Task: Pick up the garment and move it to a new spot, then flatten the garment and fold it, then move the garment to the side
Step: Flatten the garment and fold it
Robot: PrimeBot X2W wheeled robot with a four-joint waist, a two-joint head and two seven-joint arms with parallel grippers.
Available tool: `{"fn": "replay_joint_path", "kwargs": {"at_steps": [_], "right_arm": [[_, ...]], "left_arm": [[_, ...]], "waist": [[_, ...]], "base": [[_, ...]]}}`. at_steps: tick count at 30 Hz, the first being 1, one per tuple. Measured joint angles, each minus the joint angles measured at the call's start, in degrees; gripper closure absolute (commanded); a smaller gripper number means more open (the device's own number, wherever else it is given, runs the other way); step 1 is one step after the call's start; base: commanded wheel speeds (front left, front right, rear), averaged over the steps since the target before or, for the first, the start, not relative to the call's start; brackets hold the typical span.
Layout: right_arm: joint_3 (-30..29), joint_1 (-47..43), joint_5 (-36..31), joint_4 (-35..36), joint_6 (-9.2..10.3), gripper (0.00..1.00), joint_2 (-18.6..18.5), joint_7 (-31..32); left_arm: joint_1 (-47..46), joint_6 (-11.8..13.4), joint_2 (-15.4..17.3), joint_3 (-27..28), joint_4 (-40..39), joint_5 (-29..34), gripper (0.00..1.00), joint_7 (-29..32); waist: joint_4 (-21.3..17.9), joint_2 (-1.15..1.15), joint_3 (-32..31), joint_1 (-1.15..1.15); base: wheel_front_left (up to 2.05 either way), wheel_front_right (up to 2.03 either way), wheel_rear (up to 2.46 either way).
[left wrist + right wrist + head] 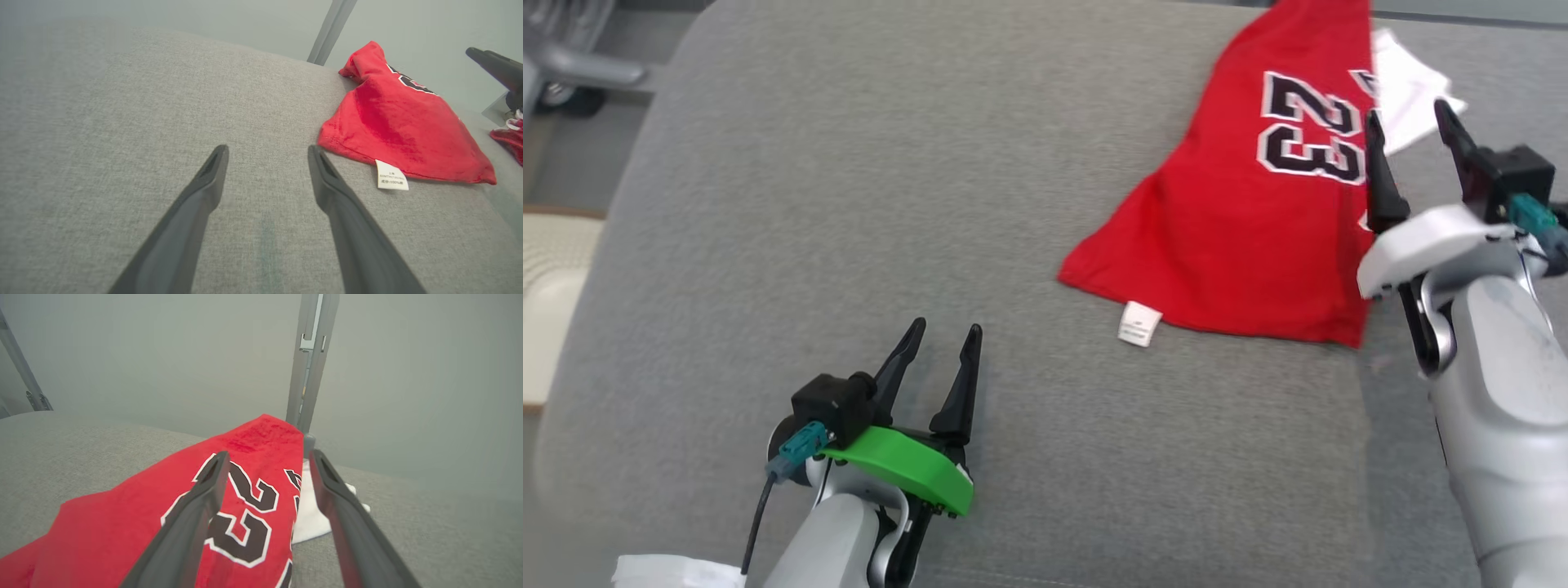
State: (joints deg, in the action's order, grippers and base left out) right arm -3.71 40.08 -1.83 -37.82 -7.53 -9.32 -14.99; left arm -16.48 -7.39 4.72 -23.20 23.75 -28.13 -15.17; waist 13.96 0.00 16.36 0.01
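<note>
Hovering beside the red garment [1258,220], the right hand [1407,110] gapes.

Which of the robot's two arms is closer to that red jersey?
Right. The right end effector stands open at the right edge of the red jersey; the left end effector, also open, sits well apart over the grey cushion.

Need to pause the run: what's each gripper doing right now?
Left gripper: open, holding nothing.
Right gripper: open, by the red jersey, holding nothing.
</note>
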Motion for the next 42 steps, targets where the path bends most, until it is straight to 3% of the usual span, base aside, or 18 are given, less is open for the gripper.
{"fn": "replay_joint_path", "kwargs": {"at_steps": [8, 18, 25, 31, 32, 33, 34, 42], "right_arm": [[-0.6, -12.2, 5.4, 9.1, 0.0, 0.0, 0.2, 0.0], [-2.5, -17.6, 6.3, 12.7, 0.01, 0.0, 2.1, 0.0], [-3.3, -18.7, 6.8, 13.9, 0.01, 0.0, 3.1, 0.0], [-3.5, -18.7, 6.4, 14.3, 0.01, 0.0, 3.4, 0.0], [-3.5, -18.7, 6.3, 14.4, 0.01, 0.0, 3.4, 0.0], [-3.5, -18.7, 6.3, 14.4, 0.01, 0.0, 3.5, 0.0], [-3.4, -18.7, 6.3, 14.4, 0.01, 0.0, 3.6, 0.0], [-3.7, -18.8, 6.9, 14.4, 0.01, 0.0, 4.4, 0.0]], "left_arm": [[-2.1, 0.0, 1.1, 0.4, 2.5, -0.5, 0.0, 0.0], [-5.2, 0.0, 2.5, 2.7, 6.7, -3.7, 0.0, 0.0], [-5.6, 0.0, 2.4, 5.0, 11.2, -4.4, 0.0, 0.0], [-6.3, 0.0, 2.1, 6.7, 13.0, -3.8, 0.0, 0.0], [-6.4, 0.0, 2.1, 6.8, 13.4, -3.7, 0.18, 0.0], [-6.5, 0.0, 2.1, 6.8, 13.6, -3.4, 0.63, 0.0], [-6.5, 0.0, 2.0, 6.8, 13.8, -3.3, 1.0, 0.0], [-5.7, 0.0, 2.0, 6.8, 9.6, -3.0, 1.0, 0.0]], "waist": [[-9.0, 0.0, -1.0, 0.0], [-18.8, 0.0, -0.9, -0.01], [-23.2, 0.0, -0.3, -0.01], [-24.6, 0.0, 0.4, -0.01], [-24.7, 0.0, 0.5, -0.01], [-24.7, 0.0, 0.5, -0.01], [-24.8, 0.0, 0.6, -0.01], [-24.5, 0.0, -0.7, -0.01]], "base": [[0.0, 0.0, 0.0], [0.0, 0.0, 0.0], [0.0, 0.0, 0.0], [0.0, 0.0, 0.0], [0.0, 0.0, 0.0], [0.0, 0.0, 0.0], [0.0, 0.0, 0.0], [0.0, 0.0, 0.0]]}}
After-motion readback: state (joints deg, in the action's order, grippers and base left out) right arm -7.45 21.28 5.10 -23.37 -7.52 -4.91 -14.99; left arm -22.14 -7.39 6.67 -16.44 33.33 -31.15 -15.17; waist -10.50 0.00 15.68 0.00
